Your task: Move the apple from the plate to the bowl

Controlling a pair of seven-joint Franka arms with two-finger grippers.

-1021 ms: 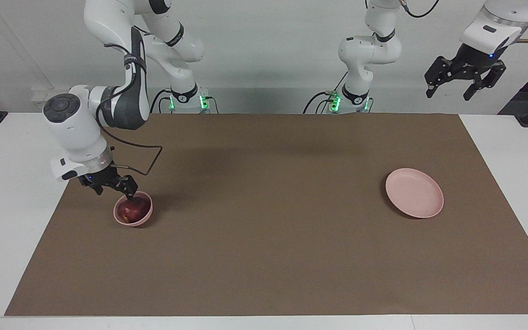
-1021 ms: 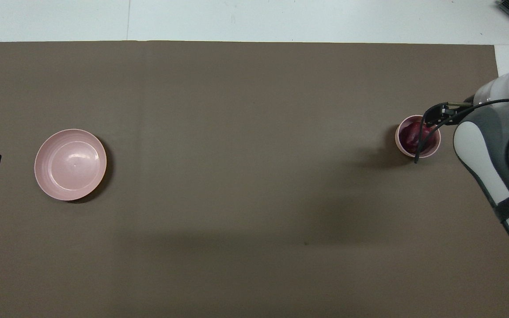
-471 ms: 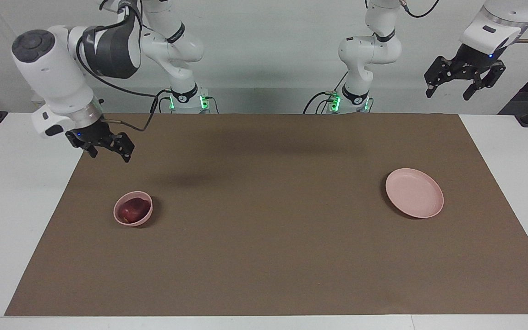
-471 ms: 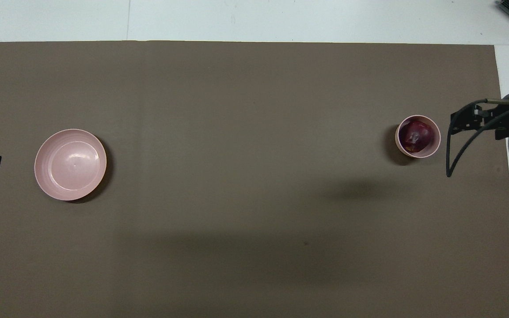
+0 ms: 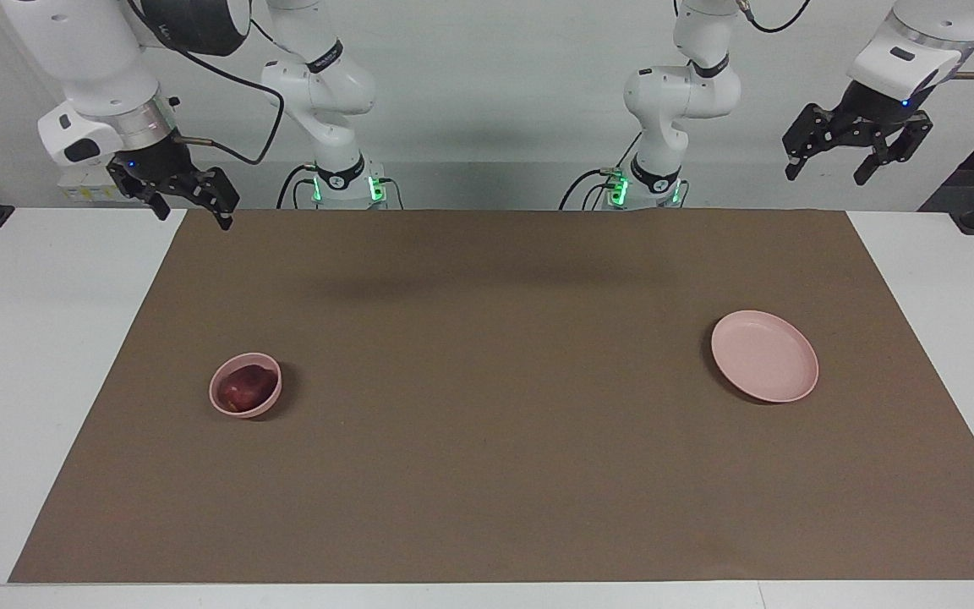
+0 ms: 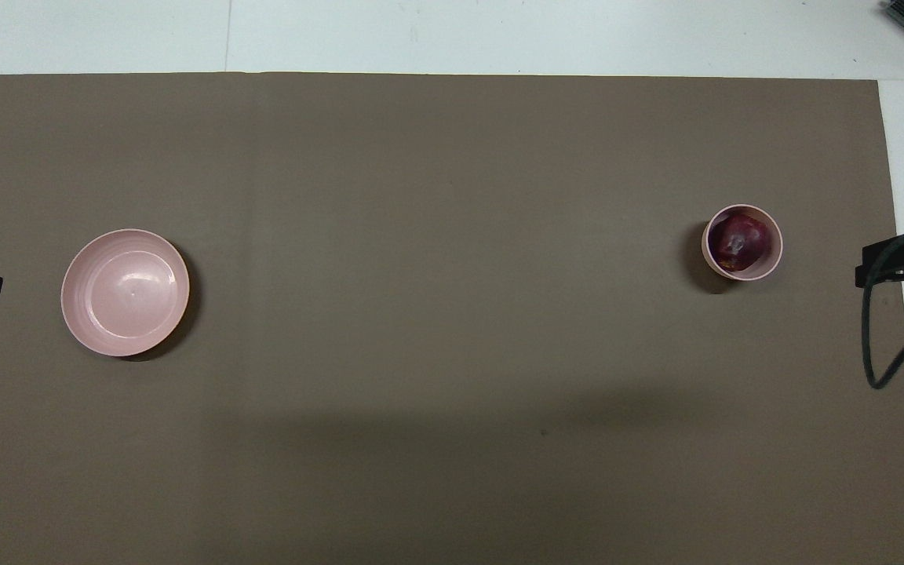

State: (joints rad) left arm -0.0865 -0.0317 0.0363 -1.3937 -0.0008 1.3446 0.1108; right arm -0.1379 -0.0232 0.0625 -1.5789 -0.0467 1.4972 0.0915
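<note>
Facing view: the apple (image 5: pixel 243 387) sits inside the bowl (image 5: pixel 245 386), toward the right arm's end of the bench, so the move looks done. The right tool (image 5: pixel 185 193) hangs spread and empty over the mat's (image 5: pixel 487 423) side edge at the right arm's end (well above the bowl). The plate (image 5: pixel 764 355) lies bare toward the left arm's end, where the left tool (image 5: pixel 857 145) waits high, splayed, holding nothing. Open mat lies between the dishes.
</note>
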